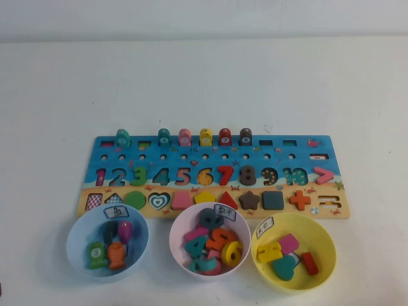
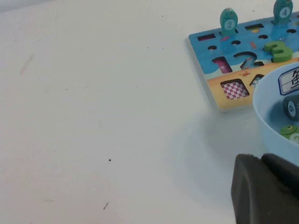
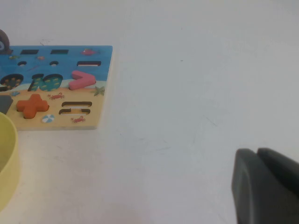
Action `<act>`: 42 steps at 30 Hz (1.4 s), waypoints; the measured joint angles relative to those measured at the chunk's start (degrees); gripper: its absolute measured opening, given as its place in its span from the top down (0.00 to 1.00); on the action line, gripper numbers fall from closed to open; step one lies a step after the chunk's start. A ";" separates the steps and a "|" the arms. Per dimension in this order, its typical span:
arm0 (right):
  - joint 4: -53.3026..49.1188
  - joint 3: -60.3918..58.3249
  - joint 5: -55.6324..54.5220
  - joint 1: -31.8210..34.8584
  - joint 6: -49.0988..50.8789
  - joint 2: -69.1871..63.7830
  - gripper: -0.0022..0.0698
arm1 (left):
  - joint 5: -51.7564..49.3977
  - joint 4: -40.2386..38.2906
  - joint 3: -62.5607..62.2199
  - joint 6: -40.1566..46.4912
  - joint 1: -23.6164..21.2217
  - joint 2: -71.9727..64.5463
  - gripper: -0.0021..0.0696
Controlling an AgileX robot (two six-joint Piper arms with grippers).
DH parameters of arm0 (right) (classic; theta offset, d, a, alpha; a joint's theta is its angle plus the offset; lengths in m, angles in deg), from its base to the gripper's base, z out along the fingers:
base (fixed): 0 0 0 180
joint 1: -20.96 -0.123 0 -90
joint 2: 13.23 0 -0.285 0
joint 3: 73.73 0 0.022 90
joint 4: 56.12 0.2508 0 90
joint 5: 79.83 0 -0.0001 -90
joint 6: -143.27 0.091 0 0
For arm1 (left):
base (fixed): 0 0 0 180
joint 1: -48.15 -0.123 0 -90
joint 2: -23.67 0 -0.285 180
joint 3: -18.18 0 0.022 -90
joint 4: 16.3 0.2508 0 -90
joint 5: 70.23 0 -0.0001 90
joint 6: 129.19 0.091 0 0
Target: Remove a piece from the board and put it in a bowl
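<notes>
Grippers parked, turquoise fish on its peg

Left gripper [image 2: 261, 161] hangs low beside the light blue bowl [image 1: 80, 252], jaws clenched on nothing. Right gripper [image 3: 258, 154] hovers over bare table right of the puzzle board [image 1: 95, 203]; its jaws: shut on nothing. The turquoise fish [image 1: 122, 138], numbered 2, stands at the board's far left end.

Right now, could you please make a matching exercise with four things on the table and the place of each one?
Things:
1. turquoise wooden fish piece
2. orange wooden fish
3. red wooden block
4. pink greater-than sign

Places:
A. in the yellow plastic bowl
B. standing at the left end of the wooden puzzle board
C. in the light blue plastic bowl
D. lying at the board's right end

Pairs: 1-B, 2-C, 3-A, 4-D
</notes>
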 joint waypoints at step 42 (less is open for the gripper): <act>0.00 0.00 0.00 0.00 0.00 0.00 0.99 | 4.01 -33.16 -20.30 -8.64 0.00 -10.98 0.98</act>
